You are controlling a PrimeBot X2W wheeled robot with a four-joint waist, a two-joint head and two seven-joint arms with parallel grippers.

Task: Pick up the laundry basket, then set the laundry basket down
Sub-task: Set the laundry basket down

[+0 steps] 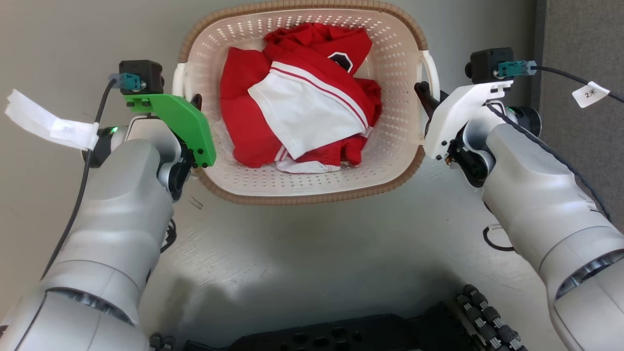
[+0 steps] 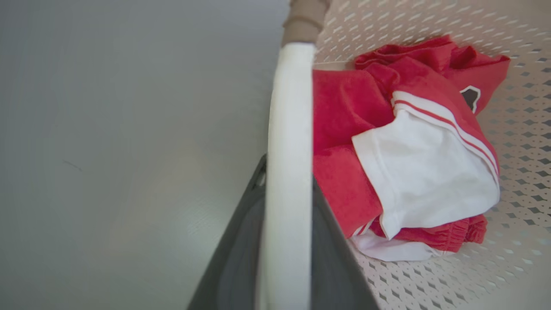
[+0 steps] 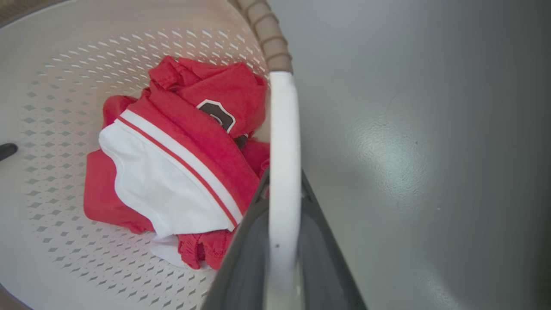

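Head view: laundry basket (image 1: 390,73) lies lengthwise left-right; left pincer (image 1: 194,101), right pincer (image 1: 427,95) grasp its handles (image 1: 432,66).

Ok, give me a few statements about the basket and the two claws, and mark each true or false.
1. The cream-white perforated plastic laundry basket holds crumpled red and white clothing. True.
2. The left claw hangs clear of the basket. False: its two dark fingers flank the left white handle.
3. The right claw has the right white handle between its fingers. True.
4. The basket's rim is smooth blue plastic. False: it is brown with a woven look.
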